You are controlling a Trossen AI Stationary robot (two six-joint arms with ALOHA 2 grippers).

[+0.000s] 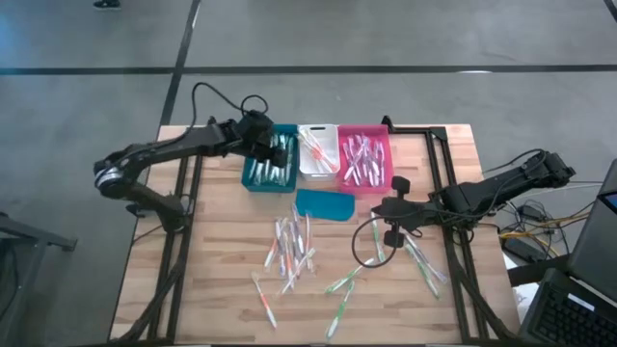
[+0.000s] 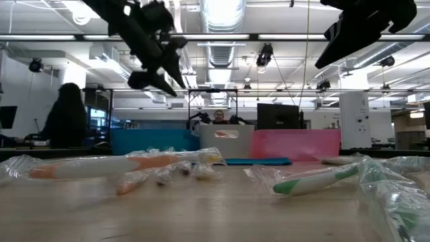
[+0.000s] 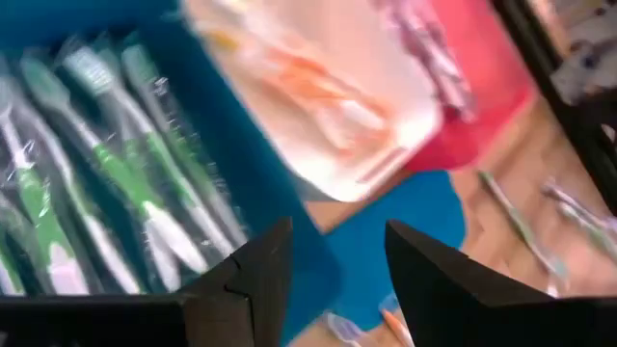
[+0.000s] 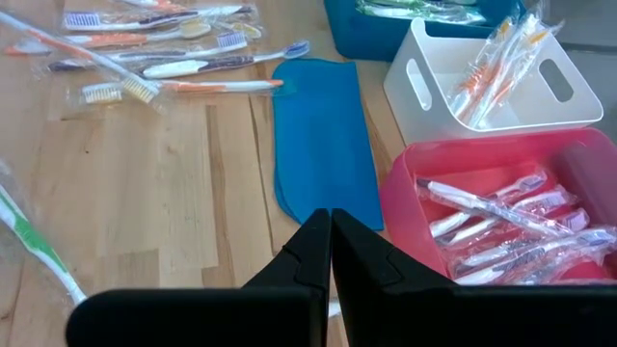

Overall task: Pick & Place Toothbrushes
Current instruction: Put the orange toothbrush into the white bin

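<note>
Sorting is judged partly done. Three bins stand in the upper centre of the high view: teal bin with green toothbrushes, white bin with a few orange ones, pink bin with pink ones. Loose toothbrushes, roughly fifteen to twenty, remain on the worktop below. Left gripper hangs over the teal bin, jaws open and empty. Right gripper waits centre-right, jaws closed, empty. One teal lid.

toothbrushes before bins, on table
</note>
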